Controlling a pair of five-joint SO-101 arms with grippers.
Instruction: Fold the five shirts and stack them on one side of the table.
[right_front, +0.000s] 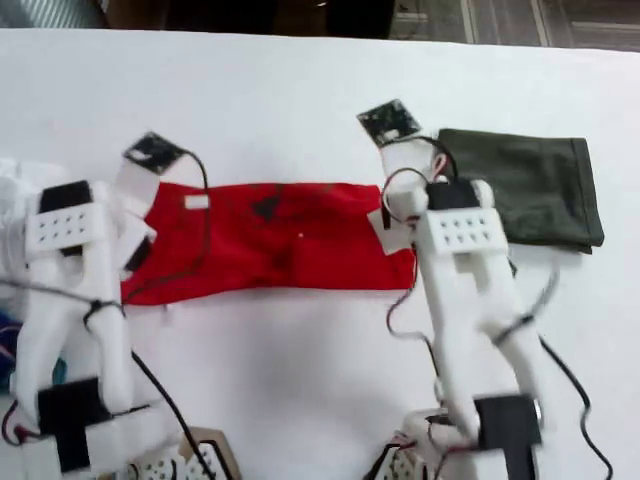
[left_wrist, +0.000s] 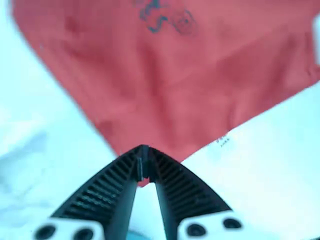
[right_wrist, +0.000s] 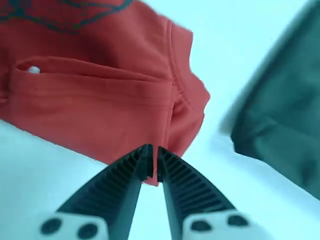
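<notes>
A red shirt (right_front: 270, 240) lies folded into a long strip across the middle of the white table (right_front: 300, 110). My left gripper (left_wrist: 143, 165) is shut on the shirt's corner at the strip's left end, and the red cloth (left_wrist: 170, 75) spreads away from its tips. My right gripper (right_wrist: 151, 162) is shut on the red shirt's (right_wrist: 100, 100) corner at the strip's right end, beside a seam. A folded dark green shirt (right_front: 535, 185) rests on the table's right side, just beyond the right arm (right_front: 465, 260); its edge (right_wrist: 280, 125) is close to the gripper.
Loose cables hang from both arms over the table front. A white label (right_front: 197, 202) sits on the red shirt near its left end. Bare table stretches behind the shirts and in front between the arm bases. White cloth (right_front: 15, 175) lies at the far left edge.
</notes>
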